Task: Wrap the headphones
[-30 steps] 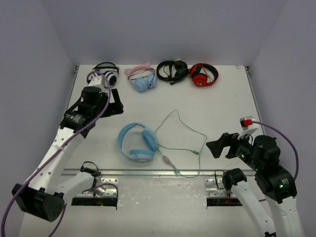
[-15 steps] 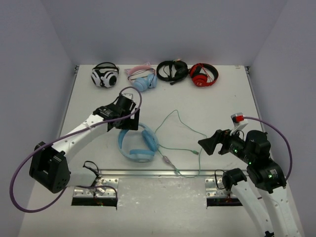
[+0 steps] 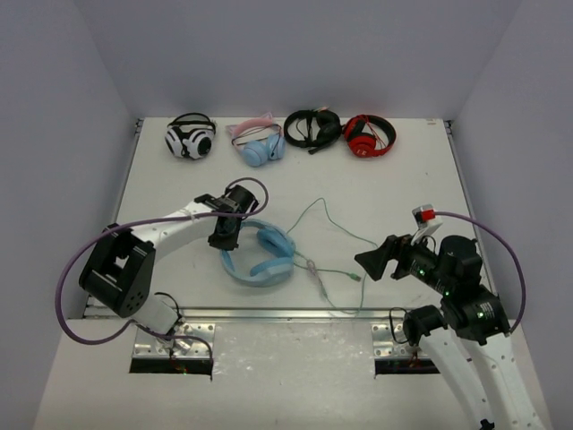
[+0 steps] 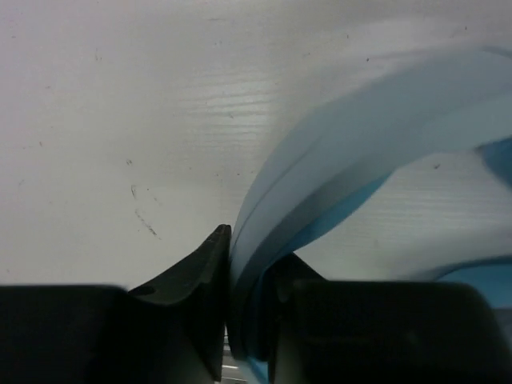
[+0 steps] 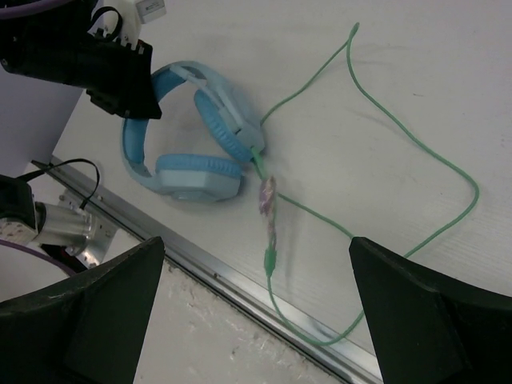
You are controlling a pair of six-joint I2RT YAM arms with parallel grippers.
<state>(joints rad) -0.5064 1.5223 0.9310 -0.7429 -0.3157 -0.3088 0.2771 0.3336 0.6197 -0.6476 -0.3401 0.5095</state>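
White tabletop (image 3: 403,179) fills the overhead view, boxed in by pale grey walls. Along its far edge we see four other sets in a row: a white-and-black pair (image 3: 191,139), a blue pair with pink ears (image 3: 258,145), a black pair (image 3: 313,127) and a red pair (image 3: 370,136). The headphones (image 3: 271,242) lie left of centre on the near half, just short of the metal rail (image 3: 286,313). The left gripper (image 3: 224,237) is down at the left side of their band. The right gripper (image 3: 372,262) hovers well to the right of them, above the table.

From the left wrist we look along two black fingers (image 4: 196,292) clamped tight on the light-blue headband (image 4: 320,168), which rises between them and curves away to the right over bare white table.

From the right wrist, that arm's own fingers (image 5: 104,320) stand wide apart at the bottom corners with nothing between them. Beyond them the headphones rest on the table, one padded cup nearest the rail and the left gripper pinching the band at the upper left. The thin green cable (image 5: 269,198) leaves the cups on the right and sprawls in a wide loose loop across the table.
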